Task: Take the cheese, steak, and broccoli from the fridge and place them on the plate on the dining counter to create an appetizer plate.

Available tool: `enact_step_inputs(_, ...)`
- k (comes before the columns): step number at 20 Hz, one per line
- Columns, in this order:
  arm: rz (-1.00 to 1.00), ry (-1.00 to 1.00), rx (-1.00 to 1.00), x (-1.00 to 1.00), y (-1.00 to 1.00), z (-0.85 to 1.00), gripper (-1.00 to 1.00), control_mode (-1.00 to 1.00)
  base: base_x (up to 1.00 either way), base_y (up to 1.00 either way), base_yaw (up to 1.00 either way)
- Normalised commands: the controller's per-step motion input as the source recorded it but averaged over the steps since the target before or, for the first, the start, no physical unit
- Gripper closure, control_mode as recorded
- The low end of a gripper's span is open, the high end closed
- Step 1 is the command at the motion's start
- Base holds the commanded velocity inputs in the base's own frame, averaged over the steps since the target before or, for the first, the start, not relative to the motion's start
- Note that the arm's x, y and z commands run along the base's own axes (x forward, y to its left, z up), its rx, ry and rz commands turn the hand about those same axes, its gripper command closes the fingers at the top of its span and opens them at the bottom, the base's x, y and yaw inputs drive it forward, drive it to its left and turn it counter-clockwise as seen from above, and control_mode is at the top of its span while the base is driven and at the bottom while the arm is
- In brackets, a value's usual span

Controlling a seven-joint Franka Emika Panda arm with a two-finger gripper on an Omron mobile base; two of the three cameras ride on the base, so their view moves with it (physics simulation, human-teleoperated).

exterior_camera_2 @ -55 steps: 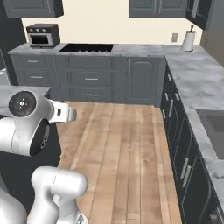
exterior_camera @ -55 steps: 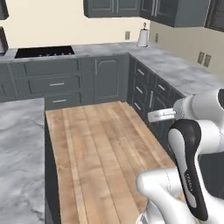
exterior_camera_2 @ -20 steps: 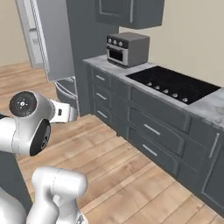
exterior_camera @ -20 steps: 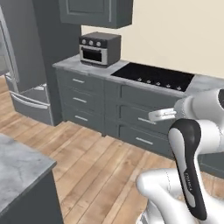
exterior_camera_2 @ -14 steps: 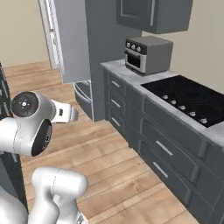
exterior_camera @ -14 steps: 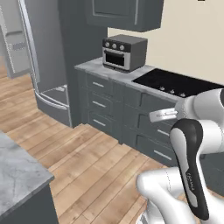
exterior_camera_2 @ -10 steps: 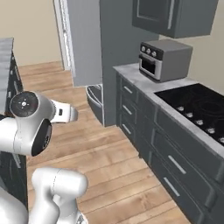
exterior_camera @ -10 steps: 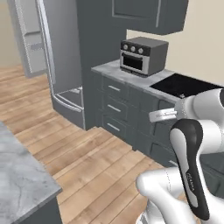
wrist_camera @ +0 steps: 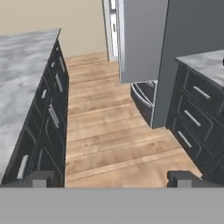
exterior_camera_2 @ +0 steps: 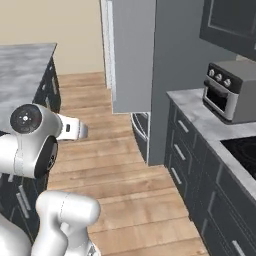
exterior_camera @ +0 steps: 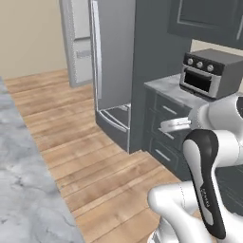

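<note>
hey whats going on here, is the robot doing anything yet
Nothing is being handled at the moment. The robot's gripper is open and empty, pointing down the wooden floor between the dining counter and the dark cabinets. Ahead stands the fridge with a door swung open, beside the wall counter that carries a small countertop oven. No food or plate can be seen from here, so the fetching has not started; it looks as if the robot is facing the fridge to begin.
</note>
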Motion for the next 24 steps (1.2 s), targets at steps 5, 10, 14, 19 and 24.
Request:
enact_step_inputs(5, 0.0, 0.0, 0.0, 0.0, 0.0, 0.0, -1.0, 1.0, 1.0, 0.0, 0.35)
enact_step_inputs(10, 0.0, 0.0, 0.0, 0.0, 0.0, 0.0, -1.0, 1.0, 1.0, -0.03, 0.25)
enact_step_inputs(14, 0.0, 0.0, 0.0, 0.0, 0.0, 0.0, -1.0, 1.0, 1.0, -0.03, 0.19)
enact_step_inputs(19, 0.0, 0.0, 0.0, 0.0, 0.0, 0.0, -1.0, 1.0, 1.0, 0.0, 0.15)
enact_step_inputs(24, 0.0, 0.0, 0.0, 0.0, 0.0, 0.0, -1.0, 1.0, 1.0, 0.0, 0.09)
